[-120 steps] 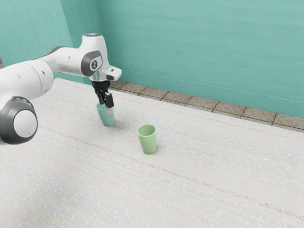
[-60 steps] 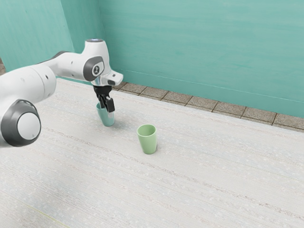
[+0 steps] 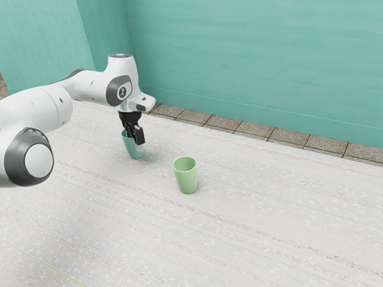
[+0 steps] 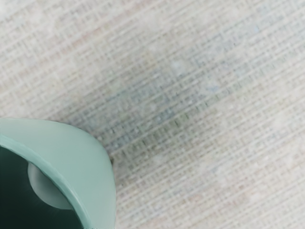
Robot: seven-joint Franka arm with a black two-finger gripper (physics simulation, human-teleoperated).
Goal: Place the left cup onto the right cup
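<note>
Pale woven-texture tabletop [image 3: 251,233] takes up most of the exterior view. Flat teal wall [image 3: 251,54] stands behind it, with a strip of brown stone tiles [image 3: 287,136] along the wall's foot. White Franka arm [image 3: 54,107] comes in from the exterior view's left, wrist pointing down. 2 cups stand upright on the table, near each other but not touching. The light green tapered cup [image 3: 185,174] is toward the exterior view's right and closer to the camera. The teal tapered cup [image 3: 134,150] is toward the exterior view's left, farther back and nearer the tiles. The teal cup sits on the tabletop, not on the green cup. Black 2-finger gripper [image 3: 134,139] is down at the teal cup's rim, overlapping its upper part. Can't tell whether it's open or clamped on the cup wall. In the wrist view, the teal cup's [image 4: 71,157] rim and dark interior are right under the hand. The tabletop [image 4: 200,95] weave lies beyond it, with a faint shadow just beside the cup.
</note>
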